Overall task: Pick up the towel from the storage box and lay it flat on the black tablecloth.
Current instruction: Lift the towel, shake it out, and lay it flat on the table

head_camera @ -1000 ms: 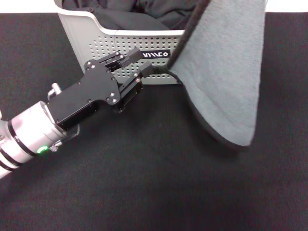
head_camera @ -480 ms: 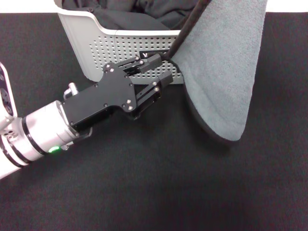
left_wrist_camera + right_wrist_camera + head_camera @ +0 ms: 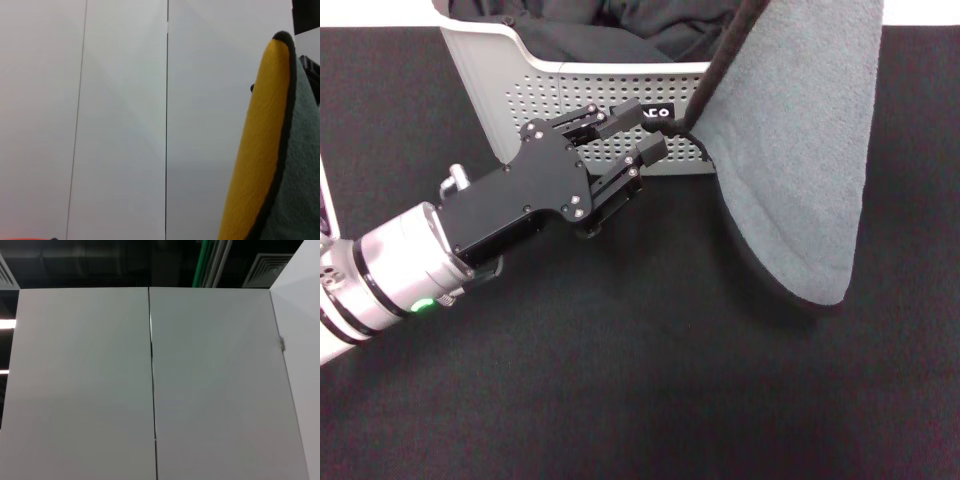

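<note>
**A:** Where's the towel (image 3: 800, 150) right now?

**B:** Hanging in the air, grey pile toward my head camera, its top out of sight above the frame. I take it my right arm holds it up there, but only part of that tool shows, at the right edge of my left wrist view, so I can't tell its state. The lower rounded corner dangles over the black tablecloth (image 3: 640, 400), near it; whether it touches I can't say. In my left wrist view the yellow reverse and black edging show close by.

**A:** And your left tool (image 3: 645, 128)?

**B:** Well above the table in front of the storage box (image 3: 500, 70), reaching toward the towel's near edge. The fingers are parted, a moderate gap, nothing between them. The upper fingertip lies across the box's logo label (image 3: 660, 113); whether it actually presses on the wall I can't make out. The edging sits just beside the fingertips.

**A:** What worries you?

**B:** Three things, all my guess. The box wall is right behind the fingers, so if I close where I am I could pinch at plastic or shove the box across the bench. The edge curls, so I might catch only the thin binding and lose it when I pull. And the black garments (image 3: 580, 25) in the box lie near that edge; a snag could drag one out.
</note>
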`<state>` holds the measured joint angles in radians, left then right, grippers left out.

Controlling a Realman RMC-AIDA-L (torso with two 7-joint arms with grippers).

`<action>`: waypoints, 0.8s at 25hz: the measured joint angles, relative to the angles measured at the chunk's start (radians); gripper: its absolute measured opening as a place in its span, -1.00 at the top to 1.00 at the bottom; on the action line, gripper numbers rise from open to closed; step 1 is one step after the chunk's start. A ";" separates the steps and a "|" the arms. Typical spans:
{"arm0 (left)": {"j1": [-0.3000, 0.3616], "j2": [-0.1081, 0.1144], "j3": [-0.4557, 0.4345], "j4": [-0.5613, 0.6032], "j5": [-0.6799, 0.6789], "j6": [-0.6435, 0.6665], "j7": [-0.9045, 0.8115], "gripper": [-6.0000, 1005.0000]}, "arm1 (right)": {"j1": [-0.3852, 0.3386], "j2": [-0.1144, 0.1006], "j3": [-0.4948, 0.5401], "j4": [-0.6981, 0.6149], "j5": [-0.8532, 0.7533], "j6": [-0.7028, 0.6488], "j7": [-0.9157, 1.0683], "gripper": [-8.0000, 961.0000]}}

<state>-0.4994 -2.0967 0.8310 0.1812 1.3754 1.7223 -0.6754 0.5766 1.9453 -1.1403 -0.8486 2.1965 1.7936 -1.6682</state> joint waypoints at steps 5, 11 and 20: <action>-0.003 0.002 0.005 0.005 0.010 0.004 0.012 0.24 | -0.025 0.003 -0.002 -0.041 0.000 0.002 0.007 0.93; -0.009 0.003 0.007 0.006 0.019 -0.005 0.027 0.24 | -0.041 0.004 -0.008 -0.069 0.005 0.004 0.010 0.92; -0.028 0.003 0.008 0.004 0.082 -0.006 0.018 0.24 | -0.043 0.004 -0.015 -0.070 0.023 0.005 0.010 0.92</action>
<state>-0.5275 -2.0937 0.8392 0.1853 1.4574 1.7164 -0.6576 0.5336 1.9496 -1.1555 -0.9185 2.2191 1.7991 -1.6580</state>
